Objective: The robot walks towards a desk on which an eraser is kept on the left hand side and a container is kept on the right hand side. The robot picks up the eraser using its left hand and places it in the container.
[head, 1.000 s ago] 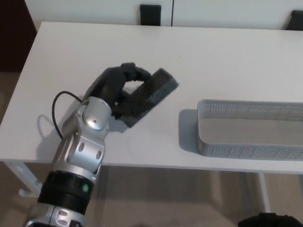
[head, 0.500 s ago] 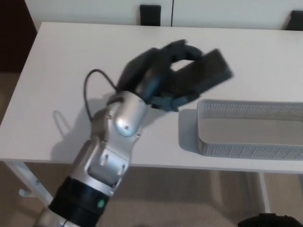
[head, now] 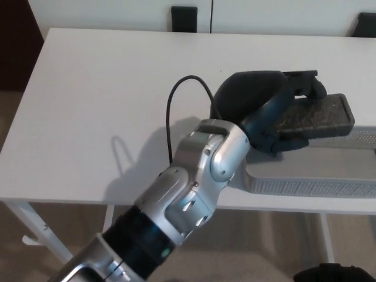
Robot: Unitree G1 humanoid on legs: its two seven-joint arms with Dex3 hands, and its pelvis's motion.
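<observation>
My left hand point(head: 265, 108) is shut on the dark grey eraser point(head: 317, 117), a long flat block held roughly level. Hand and eraser hang above the left end of the grey mesh container point(head: 329, 182), which stands on the white desk point(head: 106, 88) at the right. The hand covers the container's left back corner. My silver left forearm point(head: 197, 176) reaches across the desk from the lower left. My right hand shows in part at the bottom right corner.
A black cable point(head: 176, 106) loops up from the left wrist. Two dark chair backs point(head: 184, 17) stand behind the desk's far edge. The desk's front edge runs along the bottom, with white legs point(head: 29, 226) below and beige floor under it.
The left hand has carried the eraser up and to the right, from the desk's middle left to above the container's left end. The container has stayed in place.
</observation>
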